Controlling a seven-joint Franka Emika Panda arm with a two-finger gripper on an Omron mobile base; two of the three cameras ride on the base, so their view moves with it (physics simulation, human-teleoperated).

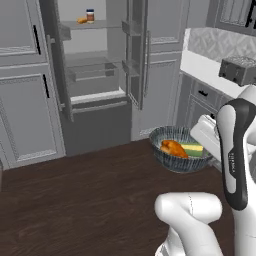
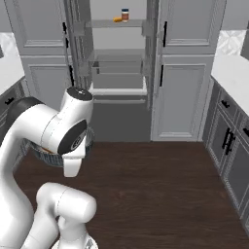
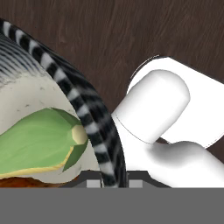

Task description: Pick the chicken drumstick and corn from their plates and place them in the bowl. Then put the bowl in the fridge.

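The fridge (image 1: 95,75) stands open ahead, doors swung wide, its shelves bare except a small jar (image 1: 90,15) and an orange item on the top one. Dark wooden floor (image 1: 75,195) lies clear between robot and fridge. The bowl (image 1: 177,150) hangs above the floor beside cabinet drawers (image 1: 202,95), holding the drumstick (image 1: 172,148) and corn (image 1: 194,149). The gripper (image 3: 114,183) is clamped on the bowl's rim.

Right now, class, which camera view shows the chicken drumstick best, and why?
The left base view: the whole orange-brown chicken drumstick lies in the bowl beside the corn, unobstructed. The hand view catches just a brown sliver at the bottom edge, under the corn. In the right base view the arm covers the bowl's inside.
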